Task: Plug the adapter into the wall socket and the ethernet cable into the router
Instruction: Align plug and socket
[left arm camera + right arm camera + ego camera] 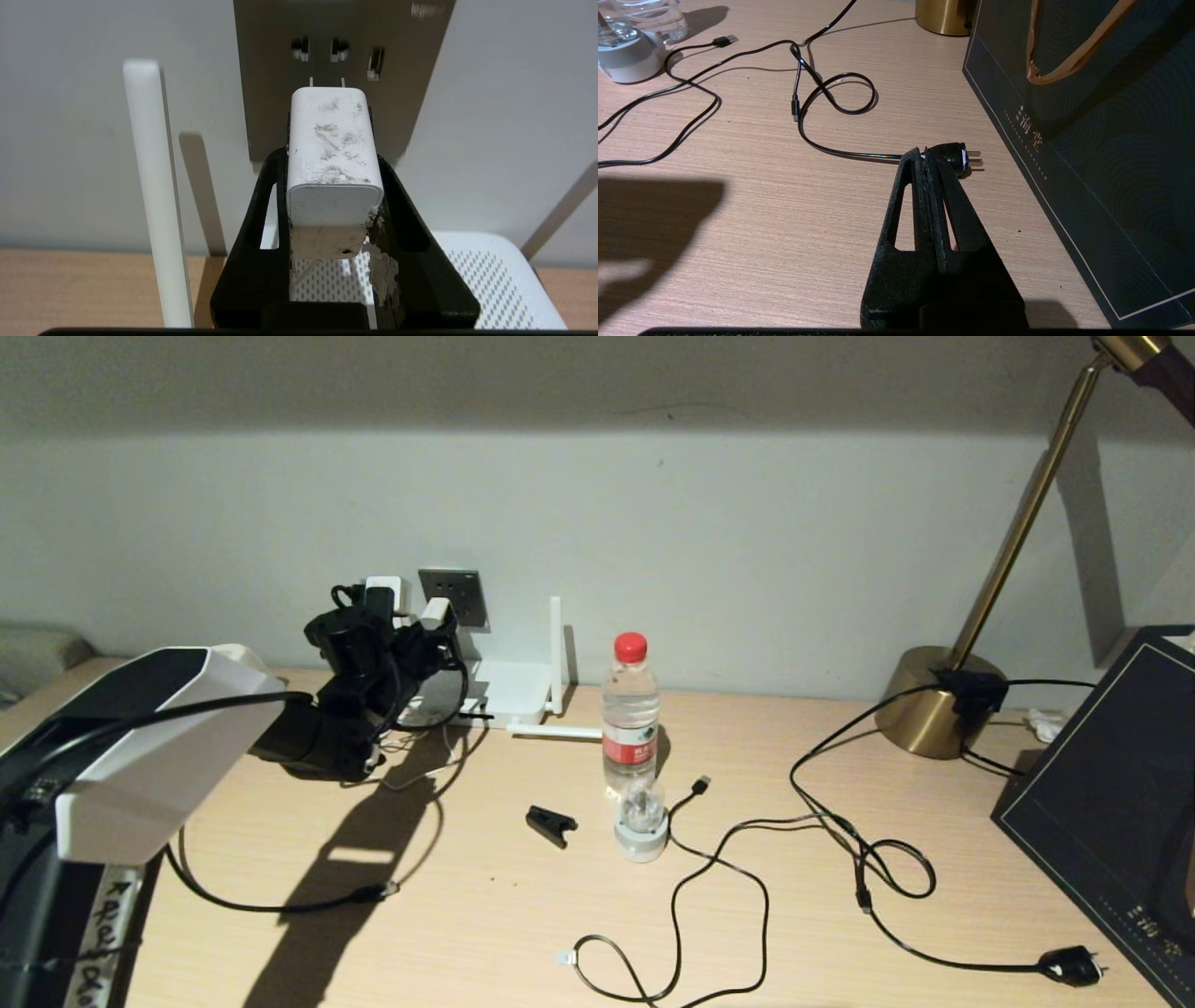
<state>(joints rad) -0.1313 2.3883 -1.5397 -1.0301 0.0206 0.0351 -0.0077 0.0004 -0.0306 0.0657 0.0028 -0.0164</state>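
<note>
Left pincer [332,154] grips the adapter [331,154] just before the wall socket [402,84], upper centre; right pincer [930,161] clenched, empty.

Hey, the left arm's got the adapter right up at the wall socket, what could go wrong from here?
1. The adapter's prongs sit just short of the wall socket's holes; if they are slightly off, they may hit the plate instead of going in.
2. The left tool grips only the adapter's sides, so a push could slide it back between the fingers.
3. The router and its upright antenna stand close by, so the arm might bump them.
</note>
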